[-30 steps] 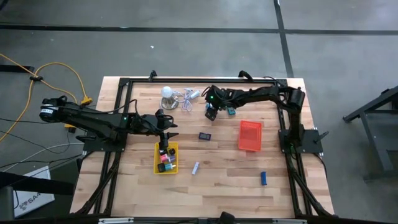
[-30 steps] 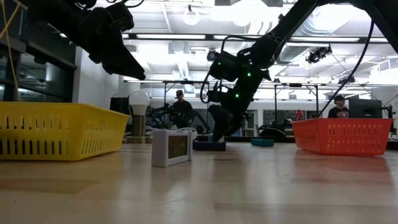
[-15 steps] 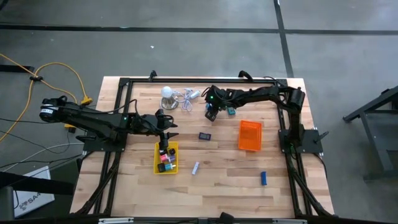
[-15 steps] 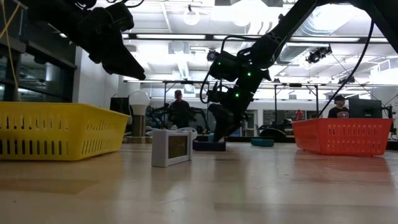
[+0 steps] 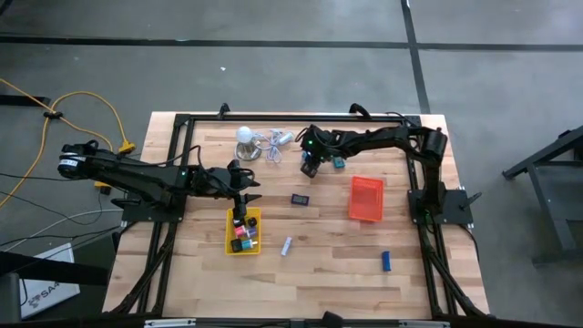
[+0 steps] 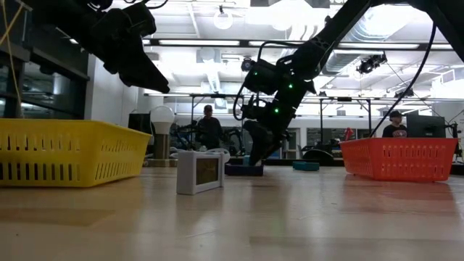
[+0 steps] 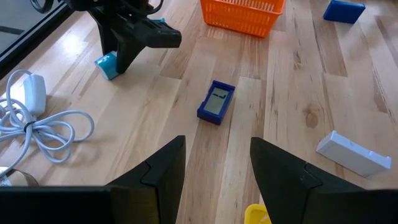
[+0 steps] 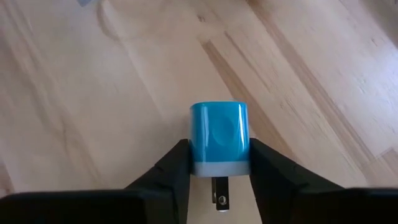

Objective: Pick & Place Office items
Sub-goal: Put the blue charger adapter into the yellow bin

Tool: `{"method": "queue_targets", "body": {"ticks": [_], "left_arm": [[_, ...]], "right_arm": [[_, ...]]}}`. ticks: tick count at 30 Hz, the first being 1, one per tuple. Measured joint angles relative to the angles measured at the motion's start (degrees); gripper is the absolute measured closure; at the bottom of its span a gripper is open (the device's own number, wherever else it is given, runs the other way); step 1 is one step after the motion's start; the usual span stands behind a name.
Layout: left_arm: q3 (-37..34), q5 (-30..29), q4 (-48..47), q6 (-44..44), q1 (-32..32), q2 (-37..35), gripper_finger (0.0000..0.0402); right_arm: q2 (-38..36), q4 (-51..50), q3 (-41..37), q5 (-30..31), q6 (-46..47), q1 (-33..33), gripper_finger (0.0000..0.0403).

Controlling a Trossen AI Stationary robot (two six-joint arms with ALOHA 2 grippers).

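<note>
From above, our right claw (image 5: 311, 168) sits at the surface's (image 5: 319, 264) far edge. In its wrist view, it pinches a blue plug block (image 8: 218, 138) by its sides; it may slip when lifted. Our left claw (image 7: 214, 165), spread, hovers over the yellow tray (image 5: 230, 239).

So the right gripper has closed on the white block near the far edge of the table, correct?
Not quite. The right gripper has closed on a blue plug adapter, not a white block; the right wrist view shows it pinched between the fingers. The white block lies untouched elsewhere on the table.
</note>
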Motion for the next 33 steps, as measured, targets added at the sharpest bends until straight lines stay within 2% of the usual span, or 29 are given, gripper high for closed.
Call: {"method": "queue_targets", "body": {"ticks": [8, 15, 20, 25, 33], "left_arm": [[0.0, 0.0, -0.04, 0.0, 0.0, 0.0, 0.0226], [-0.02, 1.83, -0.04, 1.73, 0.02, 0.0, 0.0226], [-0.04, 4.5, 0.63, 6.82, -0.02, 0.0, 0.0226], [-0.04, 4.74, 3.28, 13.0, -0.56, -0.01, 0.0226], [-0.04, 4.74, 8.19, 24.54, -4.97, 0.0, 0.0226]], "right_arm": [[-2.33, -1.72, 0.02, -2.31, 0.0, 0.9, 0.0283], [-8.34, -5.5, -0.04, -2.9, 0.0, 3.56, 0.0283], [-12.75, -6.0, -0.02, -5.35, 0.28, 6.64, 0.0283], [-15.58, -5.22, 0.0, -7.76, 1.58, 10.59, 0.0283], [-17.19, -2.25, 0.02, -8.99, 3.1, 17.34, 0.0283]]}}
